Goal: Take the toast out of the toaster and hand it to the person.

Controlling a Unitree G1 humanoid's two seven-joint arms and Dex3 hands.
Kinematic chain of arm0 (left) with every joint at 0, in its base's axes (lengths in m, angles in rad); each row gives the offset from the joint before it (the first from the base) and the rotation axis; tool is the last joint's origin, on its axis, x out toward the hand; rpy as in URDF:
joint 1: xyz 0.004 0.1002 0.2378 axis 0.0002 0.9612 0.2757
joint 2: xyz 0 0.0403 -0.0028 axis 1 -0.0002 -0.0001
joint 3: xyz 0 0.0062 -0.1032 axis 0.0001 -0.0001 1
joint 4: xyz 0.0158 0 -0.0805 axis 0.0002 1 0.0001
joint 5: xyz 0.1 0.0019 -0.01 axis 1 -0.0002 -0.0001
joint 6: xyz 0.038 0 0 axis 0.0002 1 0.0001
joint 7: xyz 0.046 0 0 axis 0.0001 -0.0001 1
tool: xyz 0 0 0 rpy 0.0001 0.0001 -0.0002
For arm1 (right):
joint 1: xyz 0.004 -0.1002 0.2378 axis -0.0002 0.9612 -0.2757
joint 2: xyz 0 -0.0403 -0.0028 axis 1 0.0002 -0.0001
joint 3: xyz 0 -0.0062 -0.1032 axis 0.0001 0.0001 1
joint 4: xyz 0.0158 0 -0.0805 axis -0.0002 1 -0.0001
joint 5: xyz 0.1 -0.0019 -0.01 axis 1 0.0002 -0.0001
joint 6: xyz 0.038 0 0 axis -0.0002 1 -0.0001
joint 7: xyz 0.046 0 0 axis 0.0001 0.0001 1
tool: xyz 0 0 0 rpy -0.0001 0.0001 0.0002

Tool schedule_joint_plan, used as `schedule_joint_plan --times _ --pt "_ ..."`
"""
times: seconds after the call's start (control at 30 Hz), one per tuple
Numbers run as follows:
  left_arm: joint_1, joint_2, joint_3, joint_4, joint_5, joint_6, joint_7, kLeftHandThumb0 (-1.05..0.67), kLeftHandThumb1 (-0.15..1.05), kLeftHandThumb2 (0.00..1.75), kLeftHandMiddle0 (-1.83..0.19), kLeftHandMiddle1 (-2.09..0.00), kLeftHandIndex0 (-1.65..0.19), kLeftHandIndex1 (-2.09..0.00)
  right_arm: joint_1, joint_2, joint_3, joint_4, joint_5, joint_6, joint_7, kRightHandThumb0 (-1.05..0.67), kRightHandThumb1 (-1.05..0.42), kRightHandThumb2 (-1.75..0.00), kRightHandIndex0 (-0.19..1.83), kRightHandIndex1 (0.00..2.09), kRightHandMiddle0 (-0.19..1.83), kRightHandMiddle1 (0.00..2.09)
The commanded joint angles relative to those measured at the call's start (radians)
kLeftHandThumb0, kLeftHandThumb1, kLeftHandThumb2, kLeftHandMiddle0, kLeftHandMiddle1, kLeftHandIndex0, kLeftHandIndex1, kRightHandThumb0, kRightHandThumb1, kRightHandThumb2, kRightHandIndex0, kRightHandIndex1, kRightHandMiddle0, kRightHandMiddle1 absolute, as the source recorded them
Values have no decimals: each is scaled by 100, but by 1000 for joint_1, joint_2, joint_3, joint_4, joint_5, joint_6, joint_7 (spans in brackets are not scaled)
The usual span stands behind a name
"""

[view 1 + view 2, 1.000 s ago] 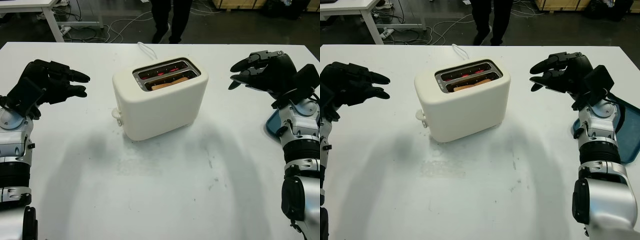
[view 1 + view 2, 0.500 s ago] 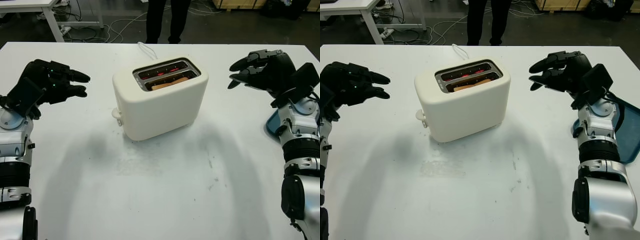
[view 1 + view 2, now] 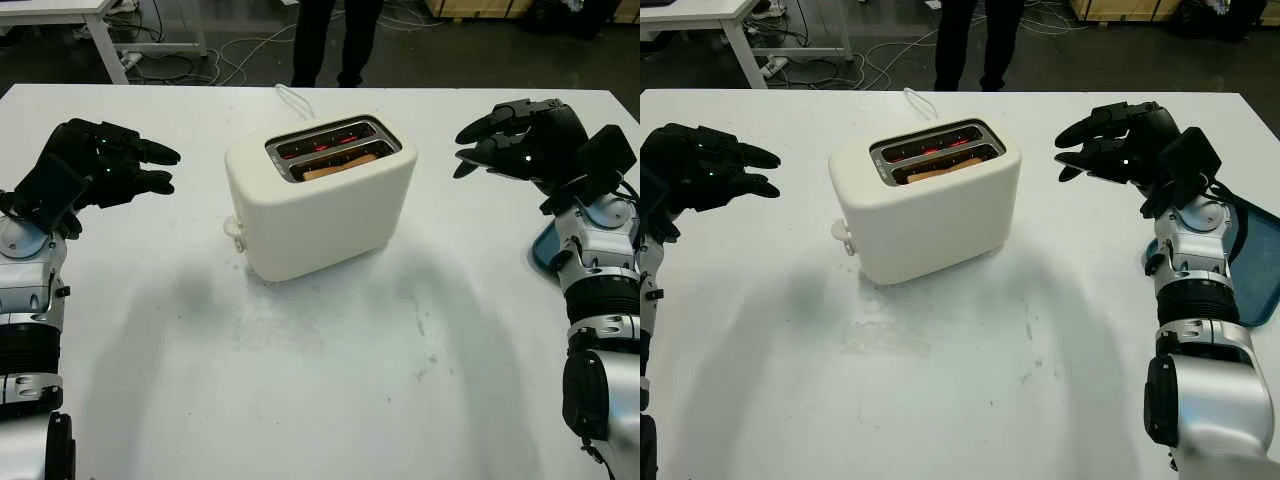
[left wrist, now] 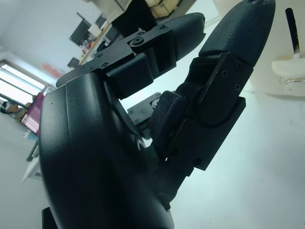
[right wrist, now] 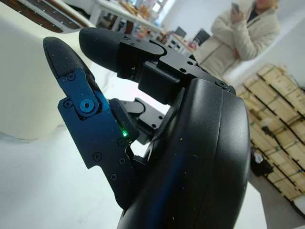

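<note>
Left hand (image 3: 105, 163) hovers open, holding nothing; right hand (image 3: 520, 140) hovers open too. Between them stands the toaster (image 3: 320, 200), toast (image 3: 340, 166) sunk in its nearer slot, elements glowing red.

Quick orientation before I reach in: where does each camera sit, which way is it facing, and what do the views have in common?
Left eye: on the head, looking down at the table; toaster central, left robot hand and right robot hand either side of it, both open.
Right eye: same scene from slightly aside; a person's legs beyond the table.
Left wrist: behind the left robot hand's fingers, facing the toaster.
Right wrist: behind the right robot hand's fingers, facing the toaster; a person in a light coat behind.
Shared: the toaster appears in all four.
</note>
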Motion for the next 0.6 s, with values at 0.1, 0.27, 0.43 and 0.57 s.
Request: schedule_joint_plan --times 0.1,0.27,0.43,0.57 --pt "-11 -4 -1 7 0 -11 0 -105 75 0 -147 -16 -141 0 -11 4 -7 10 8 -4 10 -59 -64 0 127 79 128 43" --pt "-6 -5 0 -7 0 8 8 -105 74 0 -147 -16 -141 -1 -6 2 -12 11 11 -3 10 -59 -64 0 127 79 128 44" --pt "-7 -4 -1 5 4 -15 6 -105 75 1 -147 -16 -141 -1 -7 1 -15 20 6 -11 12 -58 -64 0 127 78 128 44" --pt "-6 -4 0 4 5 -14 8 -105 75 0 -147 -16 -141 0 -5 2 -13 15 0 -19 6 -60 -64 0 127 78 128 44"
